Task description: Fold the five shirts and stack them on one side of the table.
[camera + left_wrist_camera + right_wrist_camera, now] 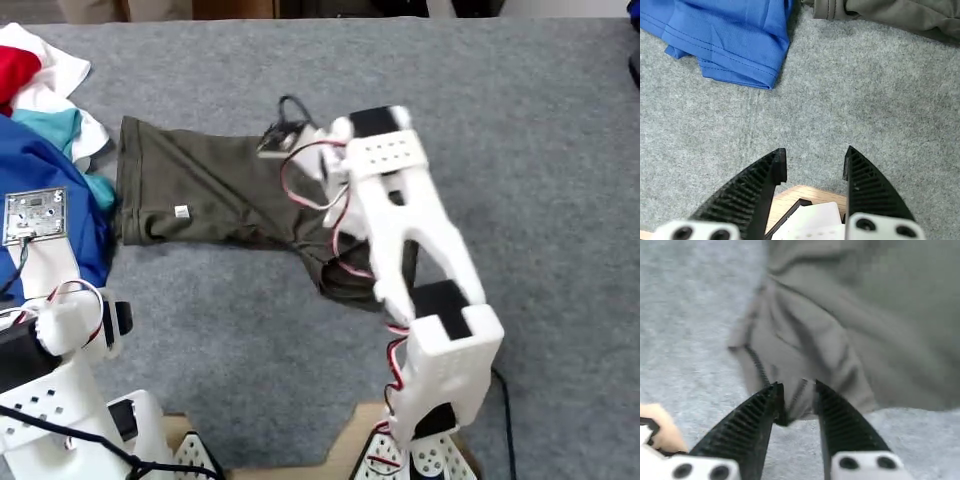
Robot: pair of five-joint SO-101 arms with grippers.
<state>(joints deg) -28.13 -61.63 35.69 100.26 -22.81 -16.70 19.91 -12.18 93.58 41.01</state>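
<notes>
An olive green shirt [210, 190] lies partly folded in the middle of the grey table. My right arm [385, 160] stretches over its right end. In the right wrist view my right gripper [795, 392] is part open above a hemmed edge of the olive shirt [850, 325], with no cloth held between the fingertips. My left gripper [815, 155] is open above bare carpet near the front left, with nothing between its fingers. A blue shirt [725, 35] lies just beyond it, beside the olive shirt's end [890, 12].
A heap of shirts sits at the far left: red [15, 70], white [55, 75], teal [60, 125] and blue [45, 190]. The left arm [60, 330] stands at the front left corner. Bare grey table [530, 120] spreads to the right and back.
</notes>
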